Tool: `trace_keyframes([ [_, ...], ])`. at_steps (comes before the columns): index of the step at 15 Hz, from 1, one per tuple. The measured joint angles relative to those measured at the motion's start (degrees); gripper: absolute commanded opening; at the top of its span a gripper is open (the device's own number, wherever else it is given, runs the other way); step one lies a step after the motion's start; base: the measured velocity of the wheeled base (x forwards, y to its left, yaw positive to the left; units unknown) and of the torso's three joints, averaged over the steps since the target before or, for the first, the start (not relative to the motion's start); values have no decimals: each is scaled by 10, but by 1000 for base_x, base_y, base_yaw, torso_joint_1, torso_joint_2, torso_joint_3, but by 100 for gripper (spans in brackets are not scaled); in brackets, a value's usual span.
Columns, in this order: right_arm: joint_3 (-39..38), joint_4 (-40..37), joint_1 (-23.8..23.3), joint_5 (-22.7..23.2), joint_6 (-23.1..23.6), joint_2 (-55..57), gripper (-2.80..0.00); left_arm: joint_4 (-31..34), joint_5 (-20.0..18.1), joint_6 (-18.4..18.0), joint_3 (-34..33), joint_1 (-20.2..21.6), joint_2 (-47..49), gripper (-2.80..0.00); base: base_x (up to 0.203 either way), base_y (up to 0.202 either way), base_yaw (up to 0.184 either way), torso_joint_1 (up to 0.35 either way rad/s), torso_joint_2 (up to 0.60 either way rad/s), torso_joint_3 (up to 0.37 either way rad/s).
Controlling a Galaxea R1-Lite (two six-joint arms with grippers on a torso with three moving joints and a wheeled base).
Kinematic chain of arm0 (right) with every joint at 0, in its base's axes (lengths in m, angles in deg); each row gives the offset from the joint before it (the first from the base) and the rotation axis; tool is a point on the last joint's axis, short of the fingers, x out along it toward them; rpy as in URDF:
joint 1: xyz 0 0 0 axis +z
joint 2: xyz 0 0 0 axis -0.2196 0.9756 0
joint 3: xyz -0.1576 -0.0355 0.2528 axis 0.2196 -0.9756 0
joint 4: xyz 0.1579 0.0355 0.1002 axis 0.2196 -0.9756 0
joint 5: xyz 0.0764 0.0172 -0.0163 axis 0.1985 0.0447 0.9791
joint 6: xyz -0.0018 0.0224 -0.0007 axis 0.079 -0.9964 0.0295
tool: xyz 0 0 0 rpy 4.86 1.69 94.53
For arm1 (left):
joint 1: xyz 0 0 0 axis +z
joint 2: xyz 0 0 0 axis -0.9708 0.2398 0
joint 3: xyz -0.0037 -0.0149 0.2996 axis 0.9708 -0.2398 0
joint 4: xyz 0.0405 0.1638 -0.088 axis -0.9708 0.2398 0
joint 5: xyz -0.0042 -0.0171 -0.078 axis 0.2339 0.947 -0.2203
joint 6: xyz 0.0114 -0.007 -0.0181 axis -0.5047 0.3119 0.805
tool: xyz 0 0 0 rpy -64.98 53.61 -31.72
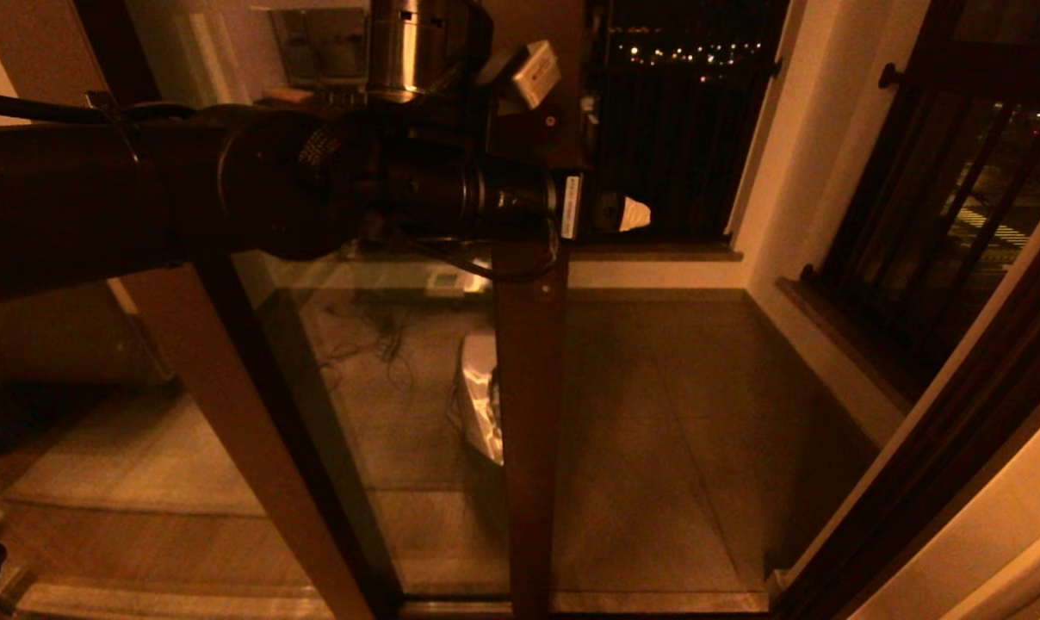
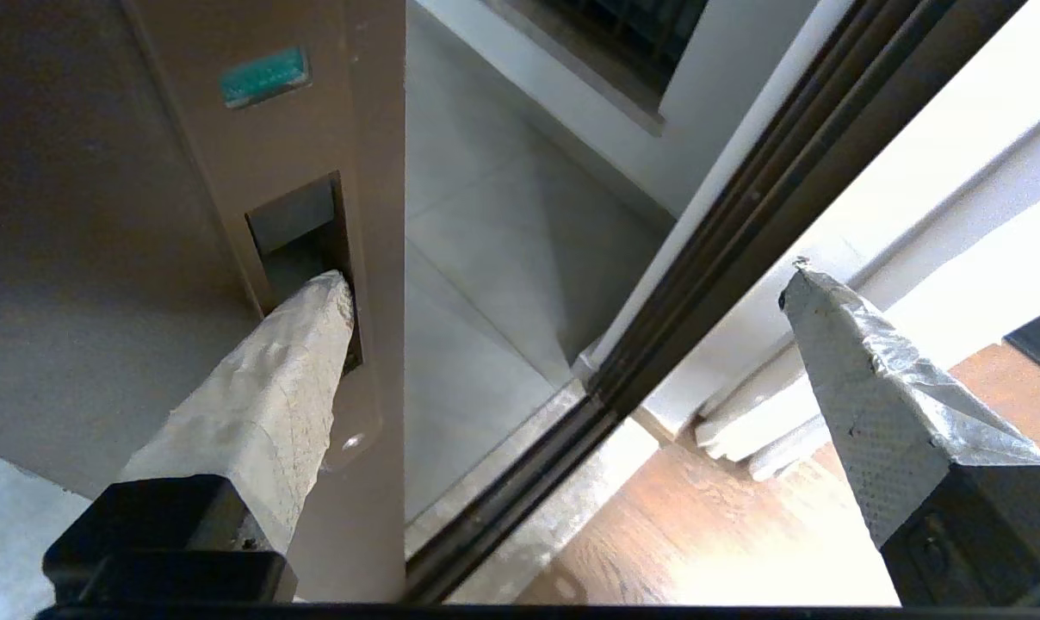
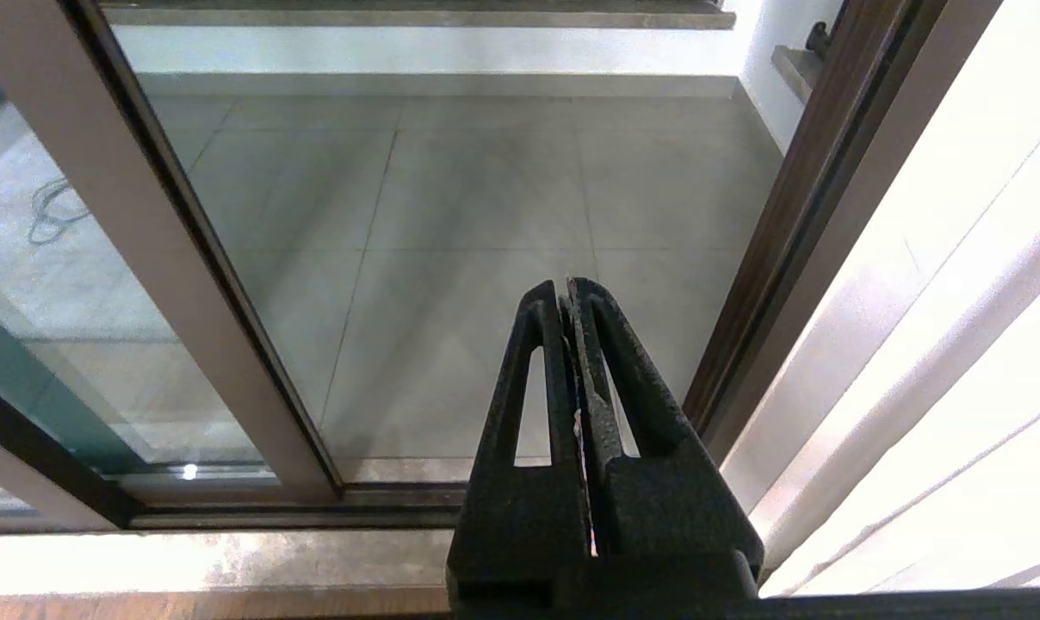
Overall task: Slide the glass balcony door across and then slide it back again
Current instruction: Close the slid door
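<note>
Brown-framed and glazed, the glass balcony door (image 1: 529,387) standing partway across the opening, its handle-side upright running from twelve to six o'clock through the middle of the head view, tiled balcony floor (image 1: 684,405) lying bare toward three o'clock of it. Reaching in from nine o'clock at handle height, the left gripper (image 2: 563,284) putting one finger to that upright, jaws spread wide, gripping nothing. One taped finger (image 2: 270,387) poking its tip into the recessed handle plate (image 2: 300,250) on the door's edge face, touching the recess rim; the other taped finger (image 2: 873,387) hanging free, well apart, out over the dark track (image 2: 658,344) and wooden indoor floor (image 2: 701,534). Sitting just past the recess, a small green sticker (image 2: 264,76). Hanging low near the threshold, the right gripper (image 3: 572,297) pointing out over the tiles, its black fingers pressed together on nothing. Showing at one to three o'clock in the head view, the black-barred railing (image 1: 942,189); a second brown-framed pane (image 1: 253,430) slanting toward seven o'clock.
</note>
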Motion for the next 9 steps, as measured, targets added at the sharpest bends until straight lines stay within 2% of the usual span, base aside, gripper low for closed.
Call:
trace_keyframes([
  [2,0,0,0,0,0,0,-280,-1,15,-1,7,-10,9,0,0,0,0,0,0,0],
  [9,0,0,0,0,0,0,-280,3,16,0,12,-27,28,0,0,0,0,0,0,0],
])
